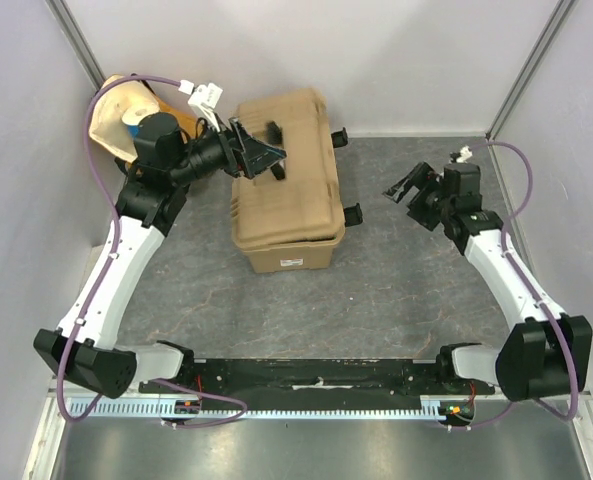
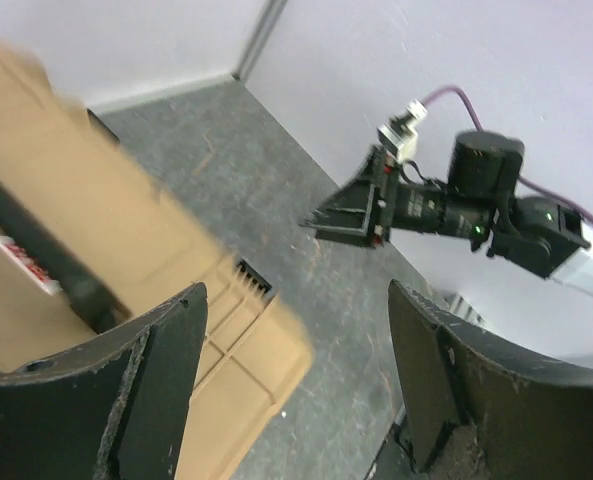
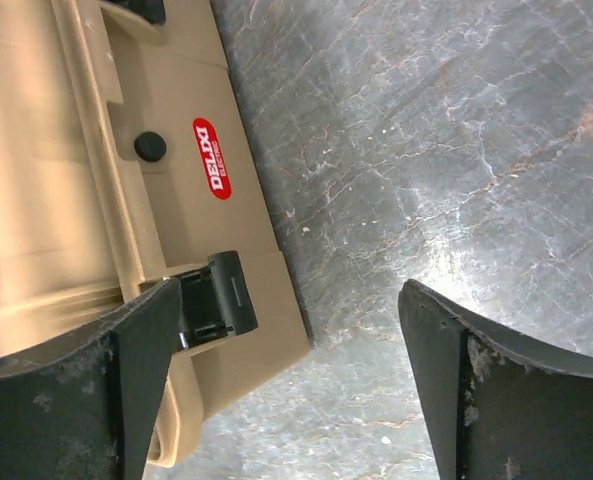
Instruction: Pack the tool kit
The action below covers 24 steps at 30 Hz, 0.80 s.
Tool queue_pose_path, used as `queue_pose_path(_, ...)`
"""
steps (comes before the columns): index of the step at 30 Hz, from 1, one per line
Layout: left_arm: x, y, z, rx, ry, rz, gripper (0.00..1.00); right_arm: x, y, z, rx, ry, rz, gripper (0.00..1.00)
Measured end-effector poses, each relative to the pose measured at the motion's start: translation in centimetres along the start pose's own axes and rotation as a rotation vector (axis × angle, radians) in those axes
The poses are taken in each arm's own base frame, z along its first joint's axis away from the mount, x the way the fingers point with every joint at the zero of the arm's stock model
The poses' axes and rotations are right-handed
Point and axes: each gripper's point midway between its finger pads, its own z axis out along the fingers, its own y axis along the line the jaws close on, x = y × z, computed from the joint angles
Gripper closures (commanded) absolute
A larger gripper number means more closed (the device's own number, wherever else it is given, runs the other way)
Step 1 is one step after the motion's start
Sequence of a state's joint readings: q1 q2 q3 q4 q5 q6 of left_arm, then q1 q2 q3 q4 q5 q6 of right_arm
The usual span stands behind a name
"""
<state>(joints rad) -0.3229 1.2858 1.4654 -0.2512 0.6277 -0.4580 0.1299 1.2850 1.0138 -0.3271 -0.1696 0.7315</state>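
Your left gripper [image 1: 264,155] hangs w/ jaws spread wide, empty, just over the large tan plastic toolbox [image 1: 296,205], by its black handle [image 2: 36,245]. Lid's down, contents hidden. Right gripper [image 1: 408,182] is also spread and empty, box off to its left.
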Motion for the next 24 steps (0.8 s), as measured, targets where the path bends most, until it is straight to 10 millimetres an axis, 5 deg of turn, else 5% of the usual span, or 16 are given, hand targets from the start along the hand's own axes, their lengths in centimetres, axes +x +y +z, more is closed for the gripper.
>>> queue_pose_path(6, 0.4, -0.3, -1.0, -0.036, -0.047, 0.010, 0.21, 0.7, -2.5, -0.1, -0.071, -0.011, 0.224, 0.02)
queue_pose_path(13, 8.5, 0.7, 1.3, -0.156, 0.109, 0.090, 0.20, 7.9, -6.3, 2.6, -0.073, 0.155, 0.492, 0.07)
queue_pose_path(18, 13.9, 1.9, 3.5, -0.261, 0.251, 0.248, 0.20, 7.9, -5.0, 4.2, -0.141, 0.166, 0.521, 0.28)
queue_pose_path(24, 17.7, 4.2, 4.8, -0.373, 0.368, 0.448, 0.20, 10.4, -3.3, 6.9, -0.197, 0.244, 0.560, 0.32)
